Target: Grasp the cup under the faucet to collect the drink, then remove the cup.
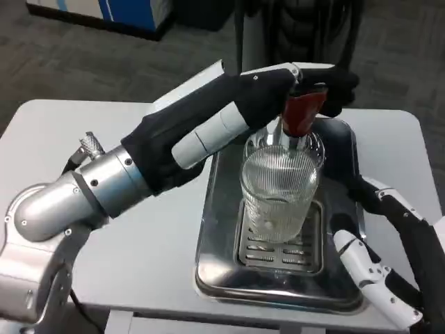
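The ribbed clear glass cup (279, 191) stands under the faucet's red lever (301, 113) — at six o'clock of the left robot hand (316, 82) open at that lever; the right robot hand (372, 268), at the cup's four o'clock, hangs released over the shiny steel tray (215, 257).

Left hand (278, 87) seemingly on faucet (300, 115)

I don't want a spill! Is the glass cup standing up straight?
Yes, upright. The clear ribbed glass cup stands, open mouth up, on the silver drip tray's slotted grate.
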